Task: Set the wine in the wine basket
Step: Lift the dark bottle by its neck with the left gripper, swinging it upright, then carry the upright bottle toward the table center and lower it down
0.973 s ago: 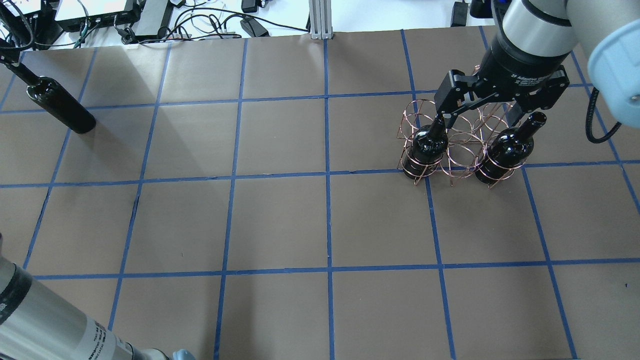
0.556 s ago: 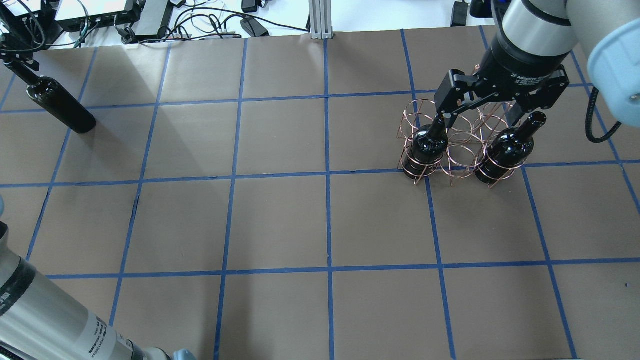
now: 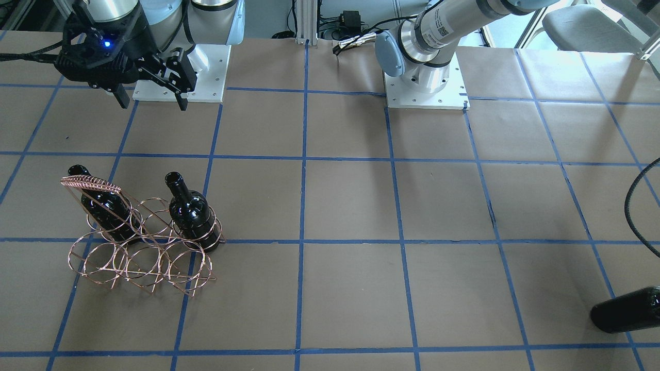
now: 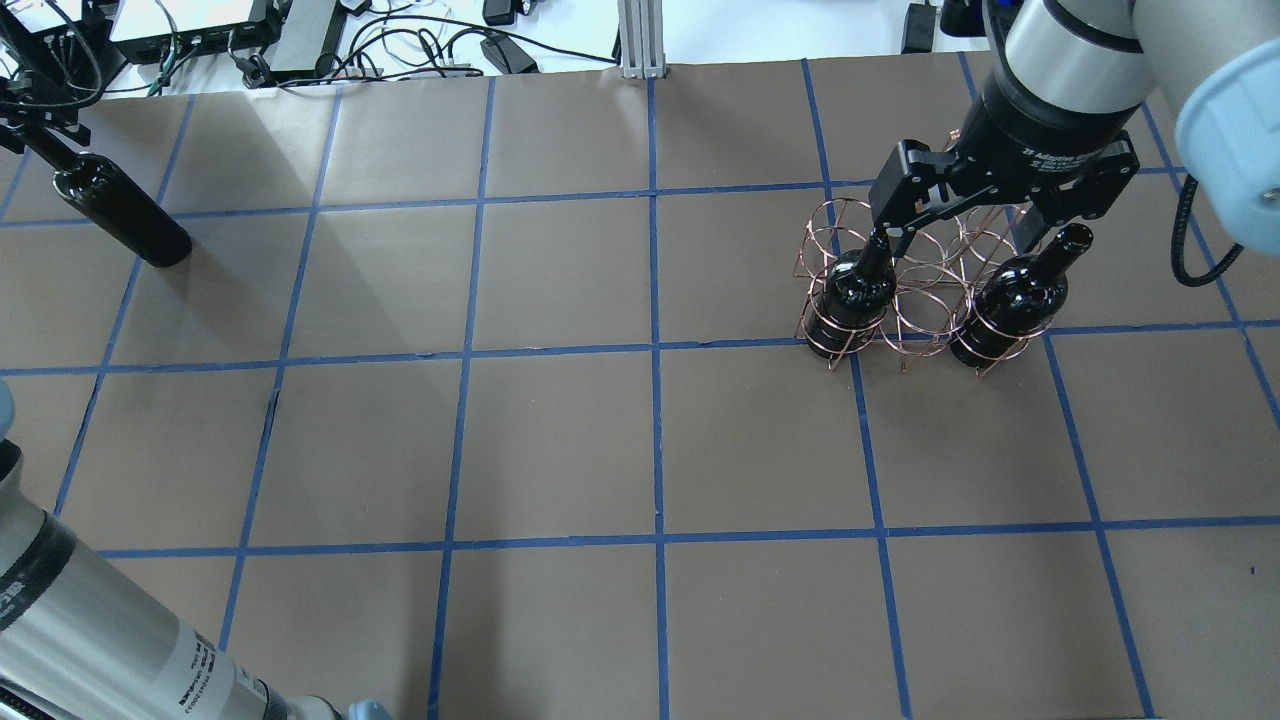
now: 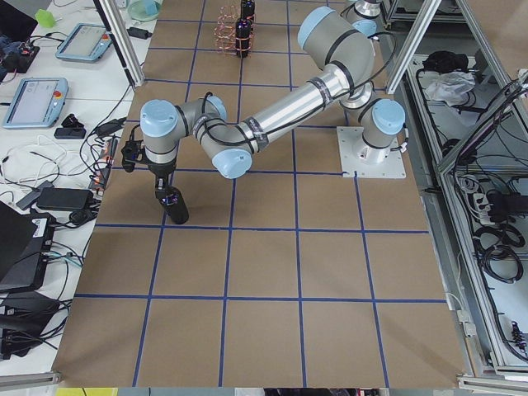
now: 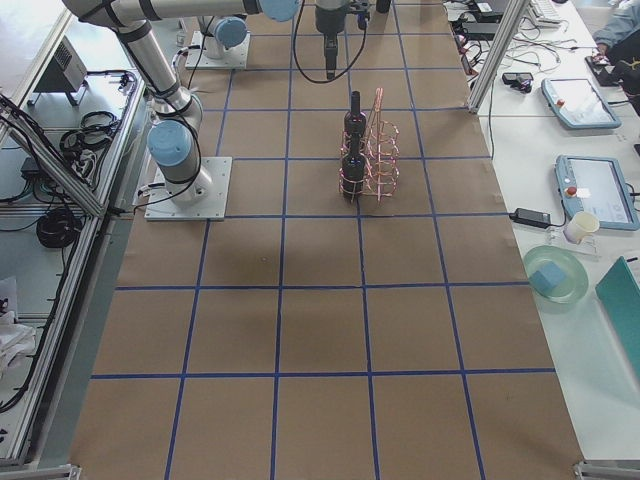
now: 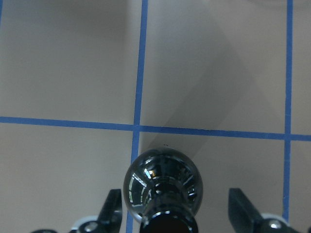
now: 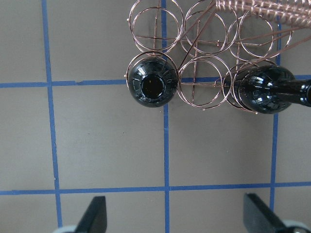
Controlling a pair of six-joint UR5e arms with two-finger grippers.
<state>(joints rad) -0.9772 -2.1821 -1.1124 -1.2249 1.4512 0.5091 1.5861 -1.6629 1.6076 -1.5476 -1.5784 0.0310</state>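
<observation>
While the right tool [image 3: 153,105] hangs just as it did a second ago, spread wide and holding nothing above the wine basket [image 3: 91,183] at the upper right of the overhead frame, the left arm has shifted; the left tool [image 7: 175,191] has slid in from the upper left edge of that frame and now straddles the neck of the wine [image 4: 120,215], a glossy black bottle standing upright on the brown bench [image 4: 560,440]; the left wrist view shows its fingers [image 7: 114,208] spread, with bare gaps either side of the neck, so nothing is pinched yet; in my judgement the grasp is lined up and closing comes next, with the lift and the carry still to do; the wine stands well apart from the basket, at the opposite side of the overhead frame; the basket has six wire rings in two rows; a second bottle [image 4: 858,290] and a third bottle [image 4: 1010,300] stand in the two end rings of the row lower in that frame; the ring between them and all three rings of the upper row hold nothing.
</observation>
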